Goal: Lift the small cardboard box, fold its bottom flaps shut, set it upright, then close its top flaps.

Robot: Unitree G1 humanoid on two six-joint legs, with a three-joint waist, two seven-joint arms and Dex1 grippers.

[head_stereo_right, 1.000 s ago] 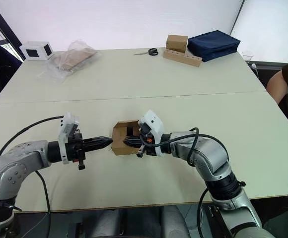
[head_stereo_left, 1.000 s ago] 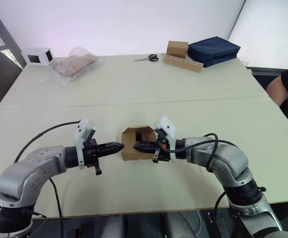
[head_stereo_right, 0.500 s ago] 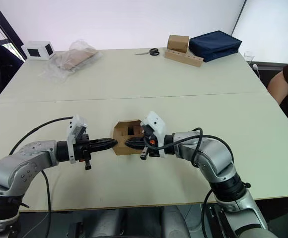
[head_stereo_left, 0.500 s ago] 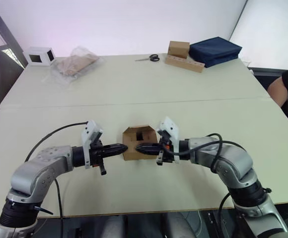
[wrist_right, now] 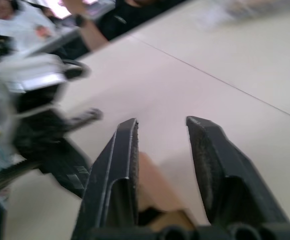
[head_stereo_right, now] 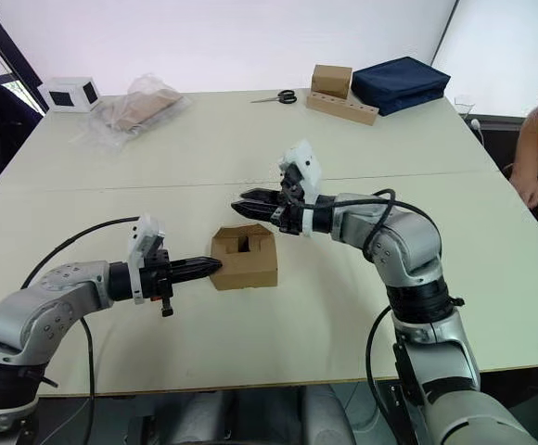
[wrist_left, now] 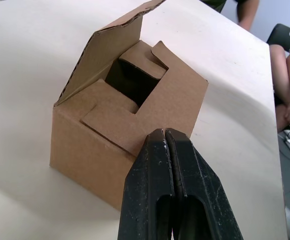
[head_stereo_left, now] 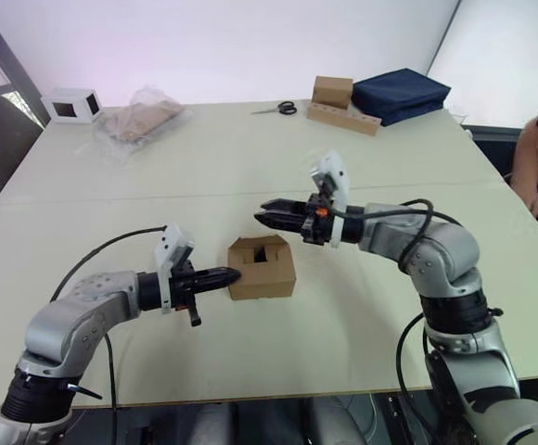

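The small cardboard box [head_stereo_left: 262, 269] stands on the table in front of me, plain brown. The notched flaps [wrist_left: 135, 100] on its upward face lie folded over, with a dark gap between them. One flap [wrist_left: 112, 45] stands up on the side away from my left gripper. I cannot tell whether these are the top flaps or the bottom flaps. My left gripper [head_stereo_left: 233, 274] is shut and empty, its tip [wrist_left: 164, 133] touching the box's left upper edge. My right gripper [head_stereo_left: 263, 212] hangs open above the table, behind the box and apart from it, its fingers [wrist_right: 120, 150] spread.
Along the far edge lie a white box with a dark window [head_stereo_left: 70, 105], a clear plastic bag [head_stereo_left: 139, 119], scissors [head_stereo_left: 276, 108], a brown box [head_stereo_left: 332, 92] on a cardboard strip [head_stereo_left: 345, 119] and a navy bag [head_stereo_left: 399, 95]. A person's arm [head_stereo_left: 533, 158] shows at the right.
My right gripper has come off the top of the box, risen and moved back, and now stands open. The box's upward flaps lie flatter. My left gripper stays at the box's left side.
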